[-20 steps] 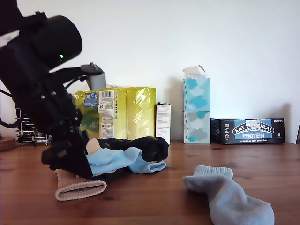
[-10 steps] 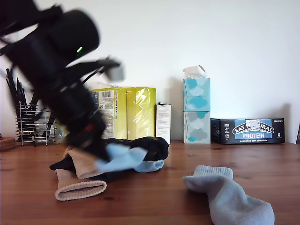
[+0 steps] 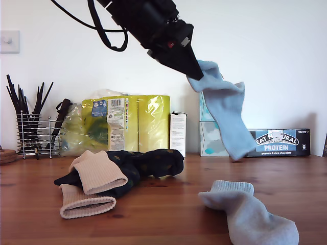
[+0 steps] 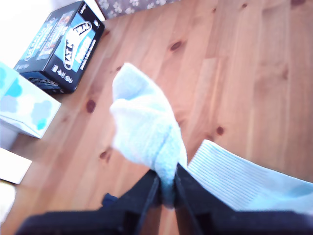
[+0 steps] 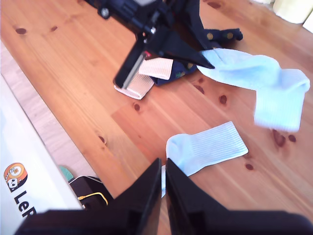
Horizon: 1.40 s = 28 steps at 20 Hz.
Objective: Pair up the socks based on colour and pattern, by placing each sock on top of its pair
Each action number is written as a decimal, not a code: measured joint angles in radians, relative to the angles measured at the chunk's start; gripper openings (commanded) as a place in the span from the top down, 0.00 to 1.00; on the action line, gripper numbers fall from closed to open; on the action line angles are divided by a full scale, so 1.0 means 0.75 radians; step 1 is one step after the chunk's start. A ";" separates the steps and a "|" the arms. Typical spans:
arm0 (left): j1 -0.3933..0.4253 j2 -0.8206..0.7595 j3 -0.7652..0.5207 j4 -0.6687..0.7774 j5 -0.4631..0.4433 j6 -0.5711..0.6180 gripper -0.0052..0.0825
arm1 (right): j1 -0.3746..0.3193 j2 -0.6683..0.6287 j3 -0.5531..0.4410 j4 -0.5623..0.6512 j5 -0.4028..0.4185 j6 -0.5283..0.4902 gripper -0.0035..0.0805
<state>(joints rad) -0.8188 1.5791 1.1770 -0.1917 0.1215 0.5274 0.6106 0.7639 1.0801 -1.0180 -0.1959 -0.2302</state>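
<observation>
Counter (image 3: 168,204) carries a navy/beige sock pile (image 3: 117,176) on the exterior view's left and one blue sock (image 3: 250,214) on its right. First hand (image 3: 196,74) pinches the other blue sock (image 3: 225,109), dangling high. Second hand (image 5: 163,169) closed, empty.

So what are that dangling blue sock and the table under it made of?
The light blue sock looks like soft knitted fabric, probably a cotton blend: it hangs limp and folds from my first gripper, and its mate on the table shows a ribbed cuff. The table looks like varnished pine, with visible knots, grain and slight sheen.
</observation>
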 measured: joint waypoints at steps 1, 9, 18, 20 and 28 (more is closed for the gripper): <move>0.000 0.000 -0.001 -0.057 0.022 -0.029 0.97 | 0.000 0.000 0.000 -0.004 0.000 0.000 0.97; -0.037 0.156 -0.002 -0.195 0.168 -0.174 0.97 | 0.000 0.000 0.000 -0.021 0.000 0.001 0.97; -0.193 0.112 -0.001 -0.449 0.212 -0.185 0.97 | 0.000 0.000 0.000 -0.048 0.000 0.001 0.97; -0.178 0.104 -0.001 -0.547 0.212 -0.206 0.97 | 0.000 0.001 0.000 -0.051 0.000 0.001 0.97; -0.209 0.105 -0.001 -0.475 0.371 -0.351 0.38 | 0.000 0.003 0.000 -0.051 -0.004 0.001 0.97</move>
<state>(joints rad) -0.9752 1.6577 1.1763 -0.5480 0.4000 0.2642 0.6106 0.7658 1.0801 -1.0565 -0.1986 -0.2295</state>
